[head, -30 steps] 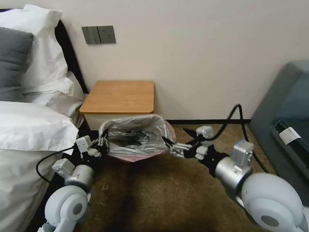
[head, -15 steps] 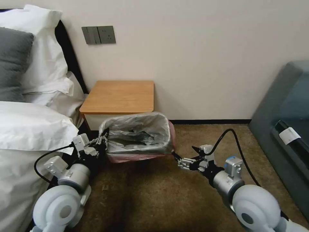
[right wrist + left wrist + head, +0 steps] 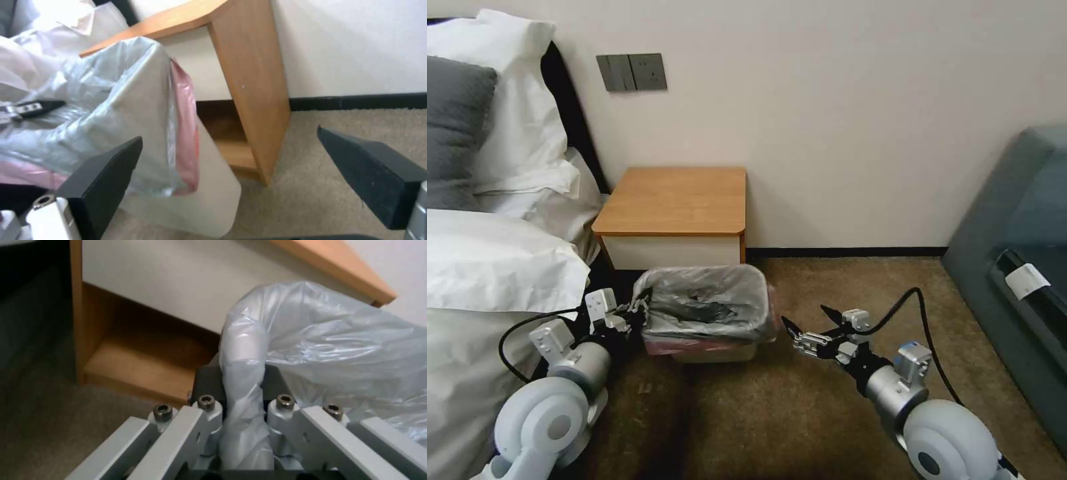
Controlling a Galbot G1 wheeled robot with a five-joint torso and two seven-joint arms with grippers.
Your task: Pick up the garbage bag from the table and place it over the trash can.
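Held up off the carpet [image 3: 827,280] just in front of the table [image 3: 675,200], the trash can [image 3: 720,352] wears the garbage bag [image 3: 707,303] over its rim, pink edge hanging down the sides. The left gripper [image 3: 642,311] is clamped on a fold of the film at the bin's left side, seemingly pinched tight, while the right gripper [image 3: 807,323] sits just right of the bin with its fingers spread wide, holding nothing

Head view high, angled down; wrist views close; all share garbage bag [image 3: 707,307].
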